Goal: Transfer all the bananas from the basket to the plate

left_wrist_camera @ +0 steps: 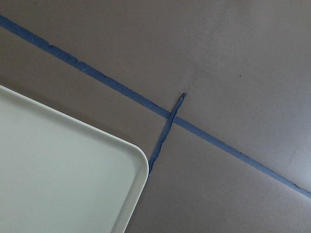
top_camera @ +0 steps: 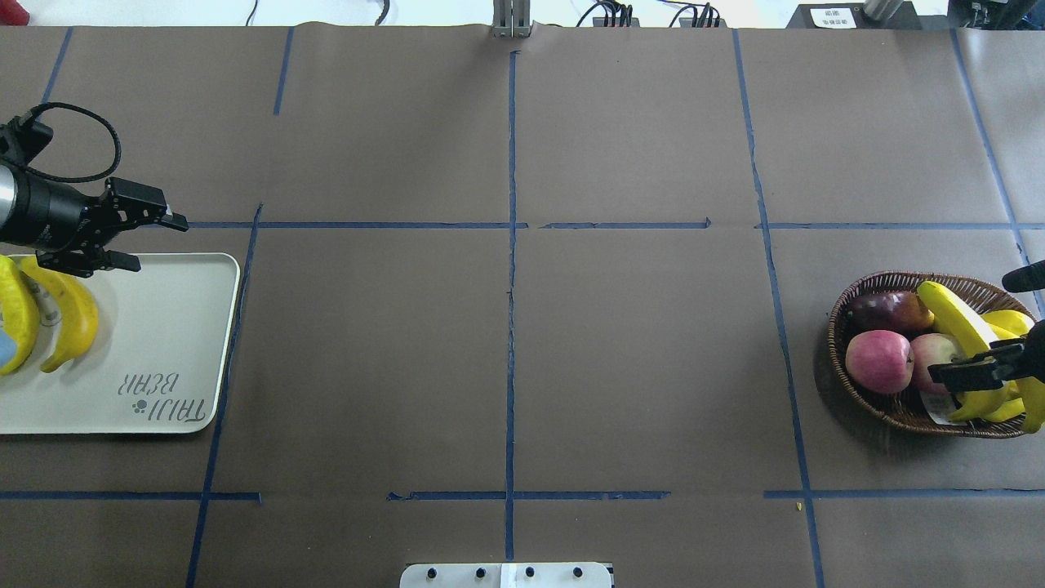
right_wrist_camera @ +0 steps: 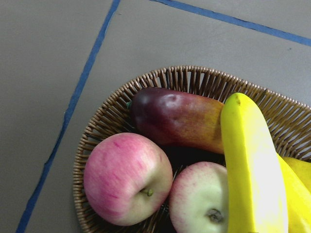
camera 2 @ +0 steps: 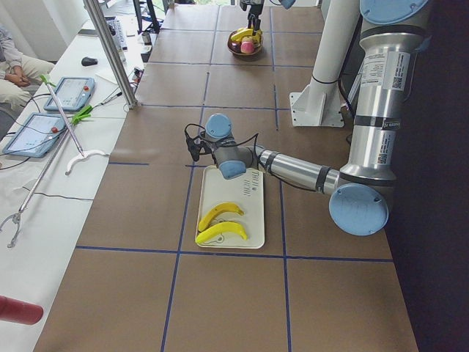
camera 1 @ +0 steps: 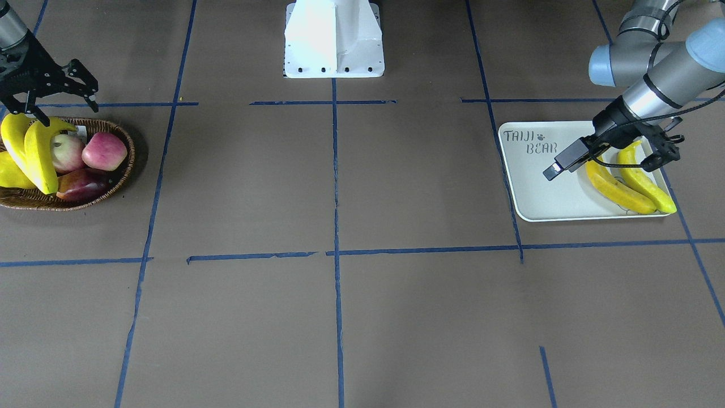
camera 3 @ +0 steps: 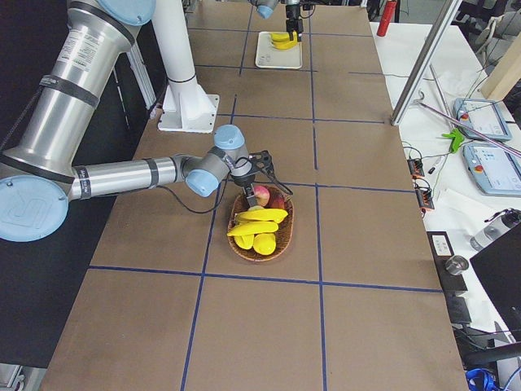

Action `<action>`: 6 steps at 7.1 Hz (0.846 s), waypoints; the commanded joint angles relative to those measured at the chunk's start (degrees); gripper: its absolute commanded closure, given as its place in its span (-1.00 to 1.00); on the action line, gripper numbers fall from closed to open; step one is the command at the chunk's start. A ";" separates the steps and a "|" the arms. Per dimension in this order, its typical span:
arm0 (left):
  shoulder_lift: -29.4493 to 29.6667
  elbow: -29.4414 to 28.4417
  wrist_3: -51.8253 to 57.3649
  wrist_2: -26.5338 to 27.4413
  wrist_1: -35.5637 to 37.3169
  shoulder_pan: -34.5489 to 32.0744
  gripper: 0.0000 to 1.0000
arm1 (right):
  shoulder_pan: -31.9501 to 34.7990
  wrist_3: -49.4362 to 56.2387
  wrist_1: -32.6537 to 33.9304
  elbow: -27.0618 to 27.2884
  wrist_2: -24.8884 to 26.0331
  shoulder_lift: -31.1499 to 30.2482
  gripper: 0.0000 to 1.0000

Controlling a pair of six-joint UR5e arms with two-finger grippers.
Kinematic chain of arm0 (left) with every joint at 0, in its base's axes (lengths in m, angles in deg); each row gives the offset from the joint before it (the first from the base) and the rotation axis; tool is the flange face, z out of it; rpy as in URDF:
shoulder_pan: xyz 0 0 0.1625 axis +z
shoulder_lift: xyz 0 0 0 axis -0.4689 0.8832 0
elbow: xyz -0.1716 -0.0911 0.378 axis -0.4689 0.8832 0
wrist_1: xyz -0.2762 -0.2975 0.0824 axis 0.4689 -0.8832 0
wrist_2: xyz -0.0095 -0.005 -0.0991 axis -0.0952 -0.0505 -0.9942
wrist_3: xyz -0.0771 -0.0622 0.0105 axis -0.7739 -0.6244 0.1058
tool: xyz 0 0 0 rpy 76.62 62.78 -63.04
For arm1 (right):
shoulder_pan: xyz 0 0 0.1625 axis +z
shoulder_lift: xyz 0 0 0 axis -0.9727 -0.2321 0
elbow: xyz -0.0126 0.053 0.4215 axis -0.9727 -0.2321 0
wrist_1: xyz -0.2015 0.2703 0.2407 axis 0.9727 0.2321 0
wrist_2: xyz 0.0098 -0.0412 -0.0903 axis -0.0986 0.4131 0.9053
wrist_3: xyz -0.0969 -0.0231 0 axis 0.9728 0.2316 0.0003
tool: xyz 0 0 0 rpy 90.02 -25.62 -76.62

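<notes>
Two bananas [camera 1: 614, 190] [top_camera: 69, 314] lie side by side on the off-white plate [camera 1: 544, 192] [top_camera: 163, 327], whose corner also shows in the left wrist view [left_wrist_camera: 58, 179]. My left gripper [camera 1: 660, 153] [top_camera: 147, 242] hovers open and empty over the plate's far edge, beside them. More bananas [camera 1: 39, 153] [top_camera: 951, 314] [right_wrist_camera: 252, 170] rest in the wicker basket [camera 1: 113, 190] [top_camera: 865, 294]. My right gripper [camera 1: 68, 113] [top_camera: 1000, 327] is open just above those bananas, gripping nothing.
The basket also holds two pink apples [camera 1: 103, 151] [right_wrist_camera: 126, 179], a dark red mango [right_wrist_camera: 180, 116] and a plumper yellow fruit [camera 1: 8, 175]. The white robot base [camera 1: 334, 39] stands at mid-table. Blue tape lines cross the brown table between basket and plate.
</notes>
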State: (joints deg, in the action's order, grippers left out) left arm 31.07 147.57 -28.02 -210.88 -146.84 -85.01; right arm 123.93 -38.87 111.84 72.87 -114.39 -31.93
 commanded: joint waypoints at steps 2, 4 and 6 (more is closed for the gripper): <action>0.00 0.47 0.00 0.00 0.00 0.09 -0.99 | 1.26 -0.81 -0.77 -2.68 -0.98 -0.39 -0.88; 0.00 0.47 -0.09 0.00 -0.09 0.09 -0.99 | 1.17 -0.81 -0.69 -3.48 -0.98 -0.39 -0.86; -0.09 0.73 -0.09 0.00 -0.09 0.09 -0.99 | 1.17 -0.81 -0.69 -4.18 -0.89 -0.57 -0.86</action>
State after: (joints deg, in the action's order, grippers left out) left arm 31.05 148.16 -28.10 -210.88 -146.91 -84.92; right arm 125.13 -39.68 111.15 69.20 -115.35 -32.38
